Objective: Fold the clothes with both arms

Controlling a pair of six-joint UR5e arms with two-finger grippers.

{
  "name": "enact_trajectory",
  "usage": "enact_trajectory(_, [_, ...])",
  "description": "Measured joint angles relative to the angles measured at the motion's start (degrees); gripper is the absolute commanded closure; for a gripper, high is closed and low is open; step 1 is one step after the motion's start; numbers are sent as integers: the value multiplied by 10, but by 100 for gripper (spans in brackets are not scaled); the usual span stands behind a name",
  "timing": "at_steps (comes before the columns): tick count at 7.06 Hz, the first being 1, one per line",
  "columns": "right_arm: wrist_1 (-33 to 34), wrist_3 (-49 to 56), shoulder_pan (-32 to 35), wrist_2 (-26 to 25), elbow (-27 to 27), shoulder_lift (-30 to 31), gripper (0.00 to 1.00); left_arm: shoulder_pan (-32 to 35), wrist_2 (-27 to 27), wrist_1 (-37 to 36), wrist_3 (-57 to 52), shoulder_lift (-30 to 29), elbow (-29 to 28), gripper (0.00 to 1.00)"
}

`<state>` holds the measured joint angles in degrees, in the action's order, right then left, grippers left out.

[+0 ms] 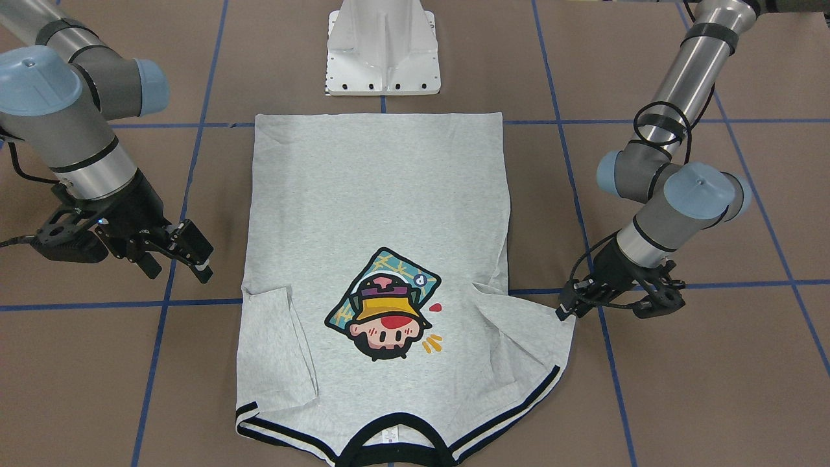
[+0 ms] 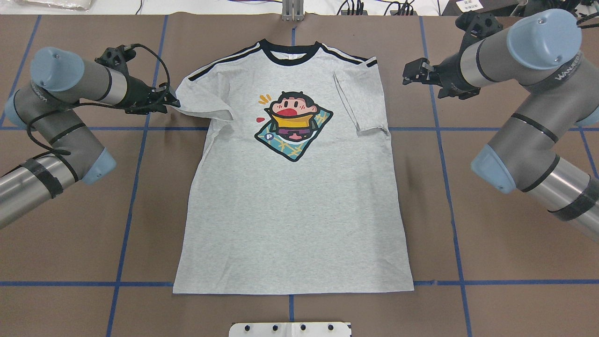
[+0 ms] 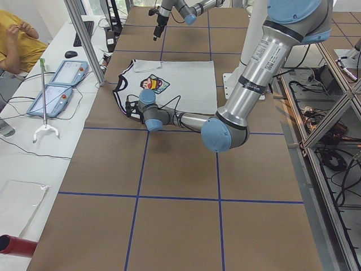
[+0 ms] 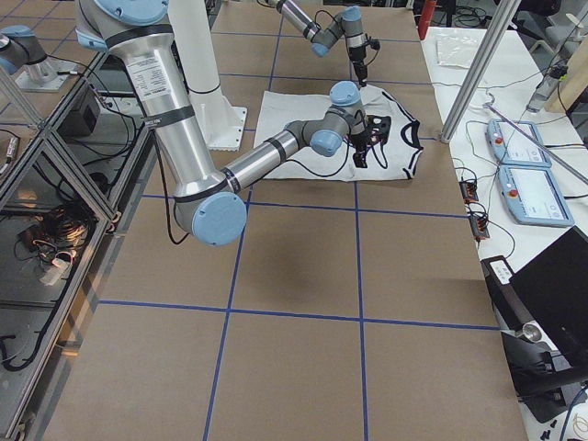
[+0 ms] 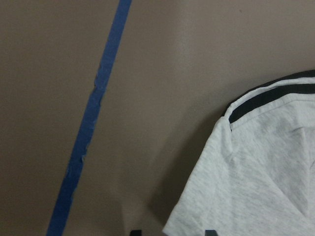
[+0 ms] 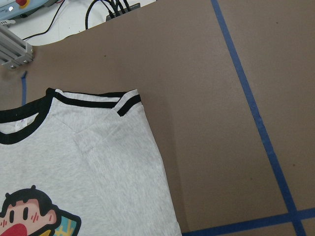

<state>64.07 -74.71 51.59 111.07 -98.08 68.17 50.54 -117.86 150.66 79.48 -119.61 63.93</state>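
The grey T-shirt [image 2: 290, 210] lies flat and print-up on the brown table, with its black collar [image 2: 290, 47] on the far side from the robot. Its sleeve on the robot's right [image 2: 362, 105] is folded in over the body. My left gripper [image 2: 174, 104] is low at the tip of the other sleeve [image 2: 203, 105] and is closing on its edge, which is drawn out to a point. The left gripper also shows in the front view [image 1: 563, 313]. My right gripper [image 2: 411, 72] is open and empty, hovering beside the shirt's striped shoulder. It also shows in the front view [image 1: 198, 254].
The white base block [image 1: 382, 58] stands just past the shirt's hem. Blue tape lines [image 2: 135, 187] cross the table. A metal post [image 3: 84, 39], two control tablets [image 3: 62, 79] and a seated person [image 3: 17, 34] are beyond the table's far edge.
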Motion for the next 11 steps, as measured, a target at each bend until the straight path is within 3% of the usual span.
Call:
enact_trajectory(6, [0, 0, 0, 0, 1, 0, 0, 28, -12, 15, -31, -23, -14, 100])
enact_trajectory(11, [0, 0, -1, 0, 2, 2, 0, 40, 21, -109, -43, -144, -45, 100])
